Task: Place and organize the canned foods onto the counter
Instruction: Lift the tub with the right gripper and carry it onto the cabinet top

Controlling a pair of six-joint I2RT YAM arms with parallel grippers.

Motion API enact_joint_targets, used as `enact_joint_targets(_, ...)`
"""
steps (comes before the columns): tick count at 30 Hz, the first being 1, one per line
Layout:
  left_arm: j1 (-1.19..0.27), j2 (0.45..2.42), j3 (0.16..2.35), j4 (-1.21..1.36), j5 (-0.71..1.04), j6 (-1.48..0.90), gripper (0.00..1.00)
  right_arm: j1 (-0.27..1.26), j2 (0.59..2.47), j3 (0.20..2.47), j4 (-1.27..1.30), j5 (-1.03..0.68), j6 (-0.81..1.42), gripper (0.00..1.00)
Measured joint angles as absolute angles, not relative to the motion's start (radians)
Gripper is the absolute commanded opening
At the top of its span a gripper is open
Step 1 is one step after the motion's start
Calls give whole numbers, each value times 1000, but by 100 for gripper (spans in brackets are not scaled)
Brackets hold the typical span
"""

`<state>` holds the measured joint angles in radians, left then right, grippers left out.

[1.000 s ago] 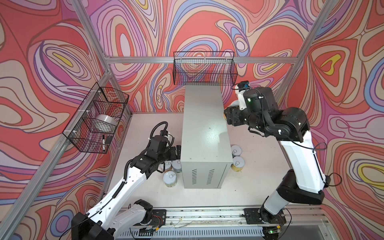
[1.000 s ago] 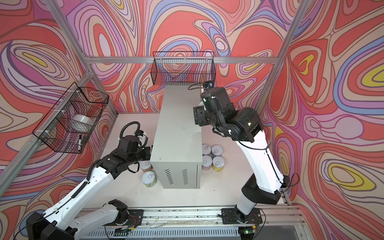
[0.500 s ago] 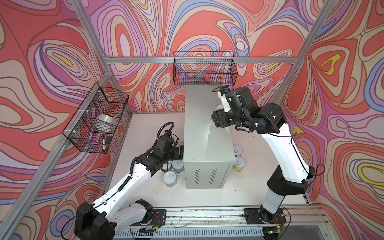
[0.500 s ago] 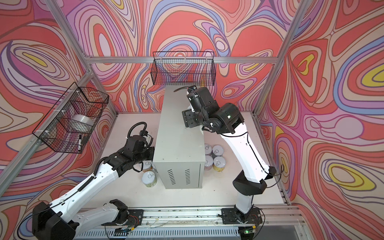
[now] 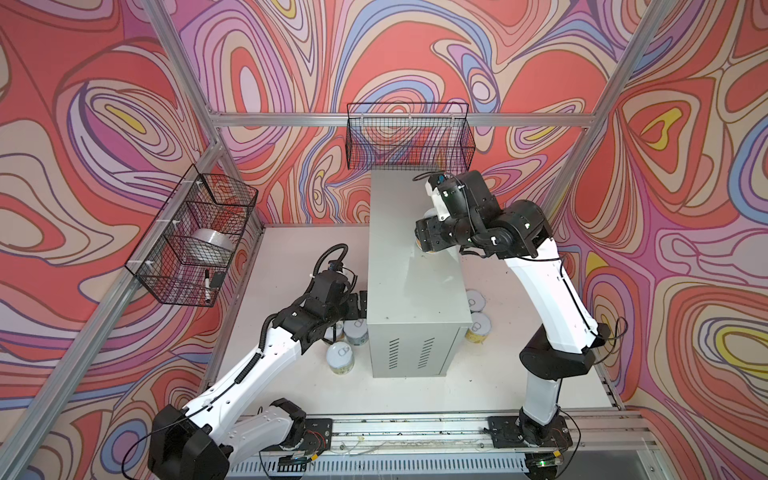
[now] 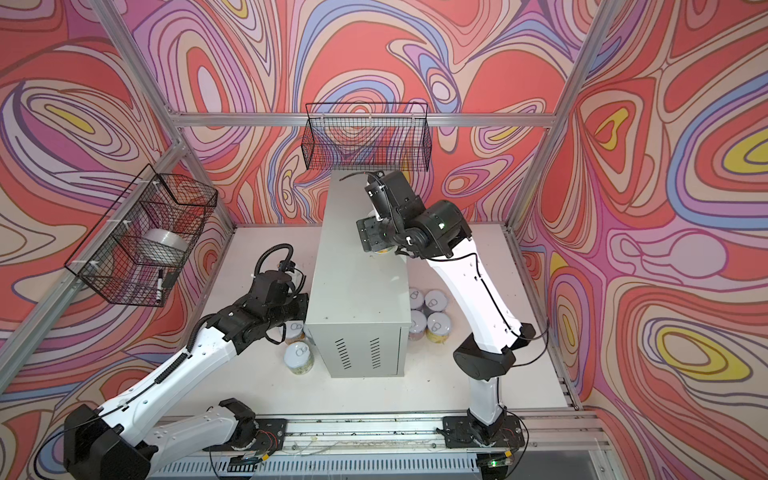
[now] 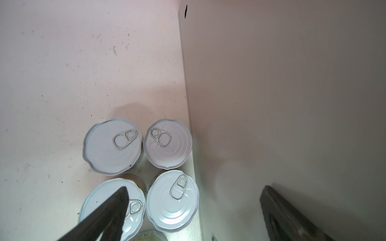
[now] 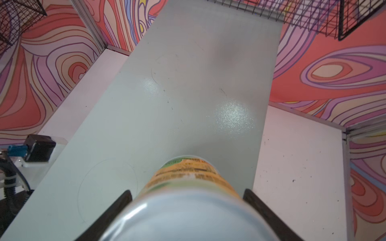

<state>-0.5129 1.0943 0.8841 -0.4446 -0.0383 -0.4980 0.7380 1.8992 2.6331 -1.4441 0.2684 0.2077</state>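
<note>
Where a second ago the right gripper (image 5: 432, 243) hung off the right edge of the grey metal cabinet (image 5: 415, 299), it now sits over the cabinet's glossy top, near that edge and about halfway back. Between its fingers (image 8: 123, 200) is a tin (image 8: 188, 173) with an orange and green label and a silver end, upright, at or just above the surface. The fingers flank it closely, and whether they press on it I cannot tell. The left gripper (image 7: 194, 191) is still against the cabinet's left side, low over the white worktop (image 5: 299, 257). Its fingers (image 7: 110, 210) are spread wide and hold nothing. Below it four upright tins (image 7: 112, 146) show silver pull-tab lids in a two-by-two block, with the edge of a fifth just in view. Four more stand grouped by the cabinet's right side (image 6: 434, 299). Two black wire baskets (image 5: 409, 137) hang on the walls; one holds a silvery tape roll (image 5: 210, 245).
</note>
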Motion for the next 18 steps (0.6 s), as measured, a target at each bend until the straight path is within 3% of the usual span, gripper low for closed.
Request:
enact_joint_targets(2, -514, 1094, 884, -444, -40, -498, 99, 738, 1899, 2633, -1430, 259, 205, 98)
enact_joint_targets(13, -517, 1095, 884, -443, -50, -490, 99, 736, 1893, 2635, -1387, 233, 204, 98)
enact_joint_targets(18, -517, 1094, 884, -443, -51, -483, 99, 736, 1798, 2543, -1370, 213, 217, 98)
